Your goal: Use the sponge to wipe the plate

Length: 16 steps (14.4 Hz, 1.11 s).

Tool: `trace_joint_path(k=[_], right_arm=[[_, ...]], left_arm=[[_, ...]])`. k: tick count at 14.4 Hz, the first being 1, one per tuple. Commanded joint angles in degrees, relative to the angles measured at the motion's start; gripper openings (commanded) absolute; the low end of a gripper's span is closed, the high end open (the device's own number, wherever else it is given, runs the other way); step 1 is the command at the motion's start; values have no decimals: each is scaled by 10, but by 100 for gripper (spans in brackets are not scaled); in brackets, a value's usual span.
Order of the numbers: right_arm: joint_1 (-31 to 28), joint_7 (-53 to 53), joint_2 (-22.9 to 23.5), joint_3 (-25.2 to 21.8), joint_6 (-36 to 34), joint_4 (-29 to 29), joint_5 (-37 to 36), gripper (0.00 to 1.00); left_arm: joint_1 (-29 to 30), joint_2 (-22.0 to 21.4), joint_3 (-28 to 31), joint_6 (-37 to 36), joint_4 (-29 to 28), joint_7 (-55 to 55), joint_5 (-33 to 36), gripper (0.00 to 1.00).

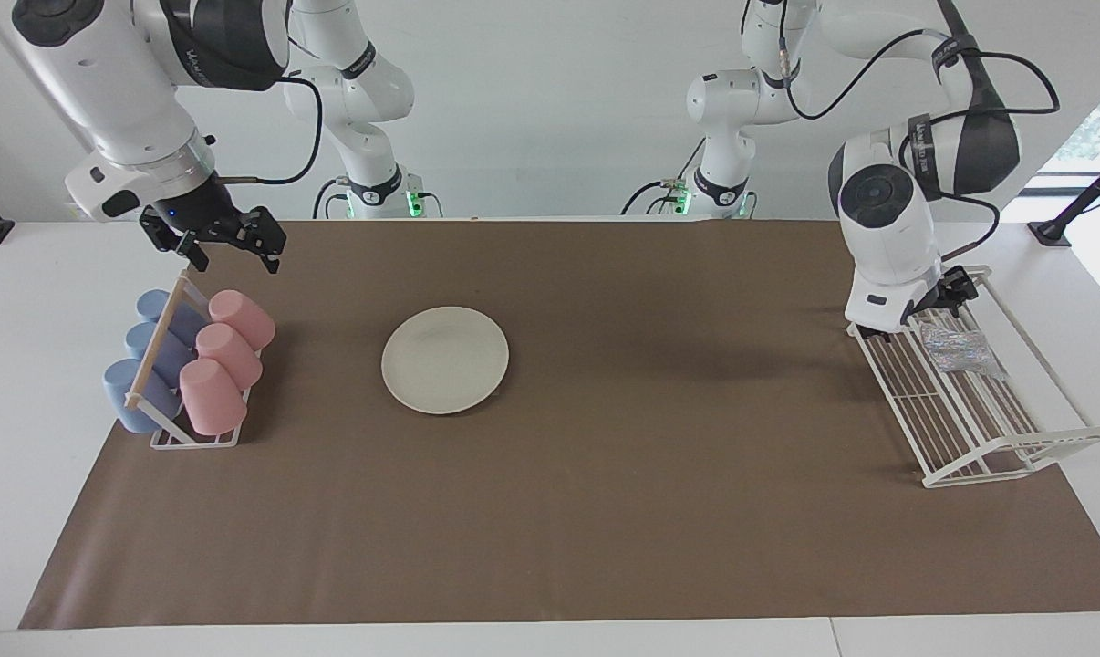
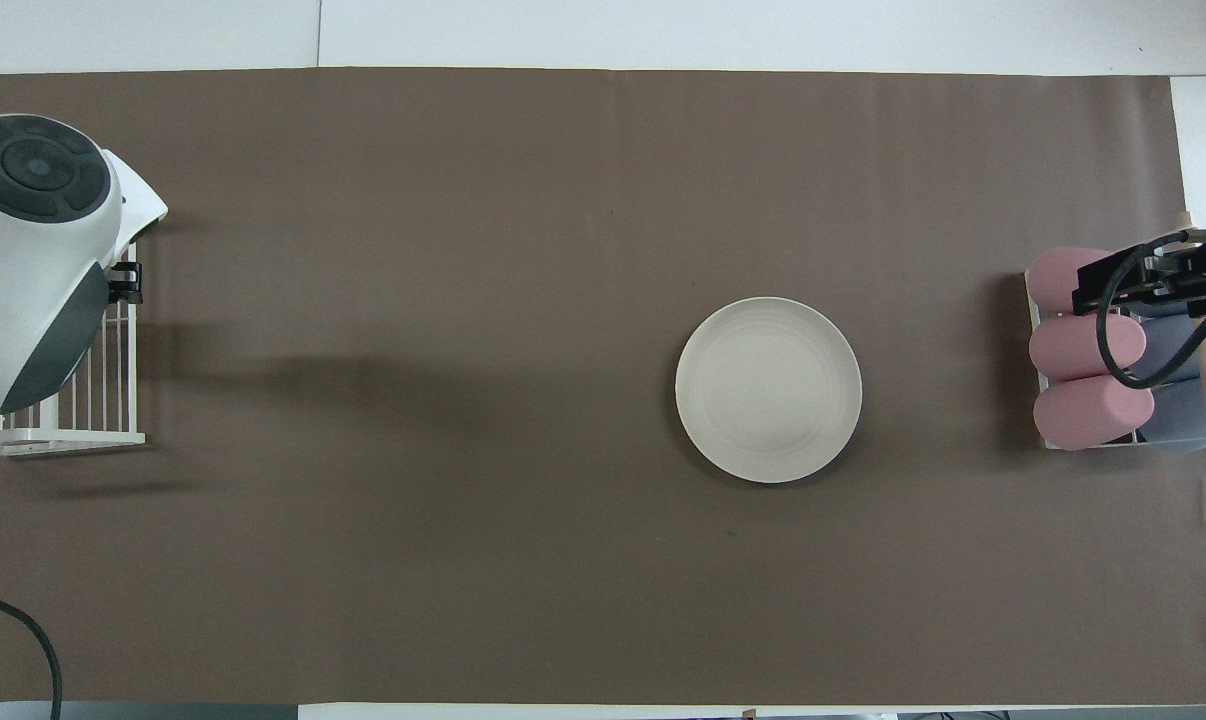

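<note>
Facing view: left gripper (image 1: 935, 306), jaws spread, is hovering over the white wire rack (image 1: 1015, 456) holding the silvery-grey glittery mesh sponge (image 1: 960, 351). Round cream-white plate (image 1: 445, 359) is lying mid-mat. Right gripper (image 1: 231, 245) (spread) is waiting over the cups. Risk: fingers snagging rack wires.

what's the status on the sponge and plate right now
Left gripper open, low over the rack beside the sponge. Right gripper open, waiting over the cups. Plate untouched on the mat. Nothing blocking.

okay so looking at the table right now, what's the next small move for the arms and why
Probably lower the left gripper onto the sponge and close on it. It hangs open over the white wire rack beside the sponge, while the plate lies bare and the right gripper waits above the cups.
</note>
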Motion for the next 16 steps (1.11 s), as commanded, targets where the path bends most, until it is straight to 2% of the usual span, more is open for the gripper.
trace_joint_path(k=[1, 4, 7, 8, 10, 13, 16], right_arm=[[0, 6, -11, 4, -2, -7, -2, 100], [0, 17, -11, 5, -2, -8, -1, 100], [0, 44, -12, 18, -1, -10, -1, 100], [0, 55, -12, 21, -1, -12, -1, 100], [1, 86, -15, 28, -1, -14, -2, 100], [0, 128, -15, 29, 0, -16, -2, 100], [1, 183, -16, 37, 1, -17, -2, 100]], left_arm=[[0, 26, 5, 18, 0, -18, 57, 100], [0, 42, 5, 15, -2, -32, 105, 100], [3, 44, 5, 14, -2, -42, 110, 100], [3, 44, 5, 13, -2, -42, 110, 97], [4, 44, 6, 12, -2, -44, 110, 79], [7, 44, 6, 12, -2, -51, 110, 41], [8, 44, 6, 15, -3, -68, 111, 16]])
